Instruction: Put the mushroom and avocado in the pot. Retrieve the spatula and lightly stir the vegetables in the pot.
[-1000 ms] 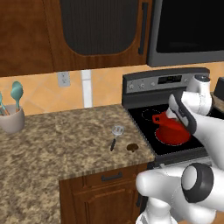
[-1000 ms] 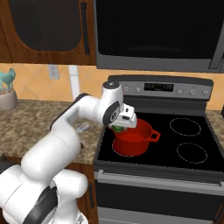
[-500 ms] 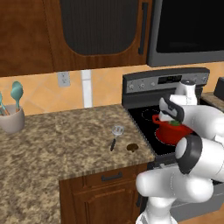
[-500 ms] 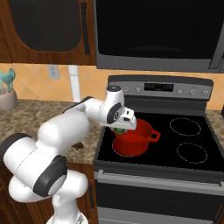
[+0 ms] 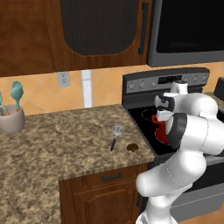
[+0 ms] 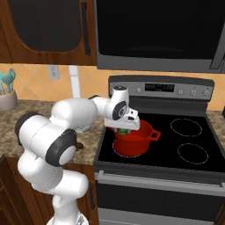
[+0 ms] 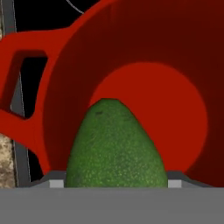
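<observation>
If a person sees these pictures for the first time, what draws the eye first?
The bright red pot on the black stove's front left burner, with the white arm bent over it. In the hand view a green avocado sits above the pot's open mouth. The spatula and mushroom lie on the granite counter.

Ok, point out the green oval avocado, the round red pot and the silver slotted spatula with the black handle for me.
Green oval avocado point(image 7: 116, 148), hand view, middle of its skin.
Round red pot point(image 6: 132, 146), right base view, outer front wall.
Silver slotted spatula with black handle point(image 5: 117, 130), left base view, its metal head on the counter.
</observation>
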